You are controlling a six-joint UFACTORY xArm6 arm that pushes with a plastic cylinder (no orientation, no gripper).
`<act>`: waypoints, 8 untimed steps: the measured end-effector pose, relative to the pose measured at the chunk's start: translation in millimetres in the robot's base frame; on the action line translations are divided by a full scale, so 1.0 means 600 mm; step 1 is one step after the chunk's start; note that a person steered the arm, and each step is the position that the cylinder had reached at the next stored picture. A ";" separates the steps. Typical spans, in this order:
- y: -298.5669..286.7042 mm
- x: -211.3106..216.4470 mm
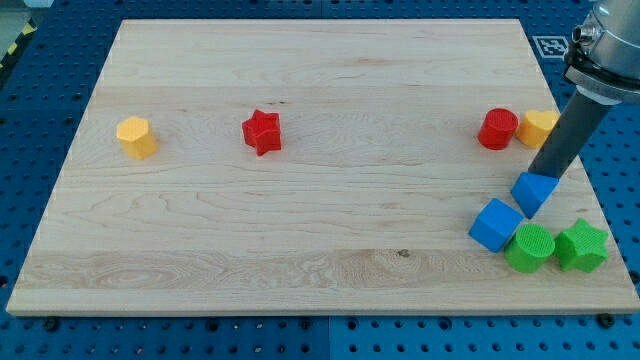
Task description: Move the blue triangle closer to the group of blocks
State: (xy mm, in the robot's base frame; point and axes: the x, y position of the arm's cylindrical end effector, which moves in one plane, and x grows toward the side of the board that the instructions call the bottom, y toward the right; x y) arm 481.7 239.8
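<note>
The blue triangle (533, 192) lies near the view's right edge, just above a blue cube (495, 225), a green round block (530, 247) and a green star (582, 246) that sit together at the bottom right. My tip (542, 176) rests against the triangle's upper right side, the dark rod slanting up to the view's top right. The triangle is a small gap from the blue cube.
A red round block (497, 129) and a yellow block (539, 128) sit side by side above the triangle. A red star (262, 131) and a yellow hexagon (136, 137) lie on the wooden board (300, 220) at the view's left.
</note>
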 end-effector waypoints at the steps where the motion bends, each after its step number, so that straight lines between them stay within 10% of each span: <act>1: -0.029 0.000; 6: -0.037 0.053; 8: -0.037 -0.034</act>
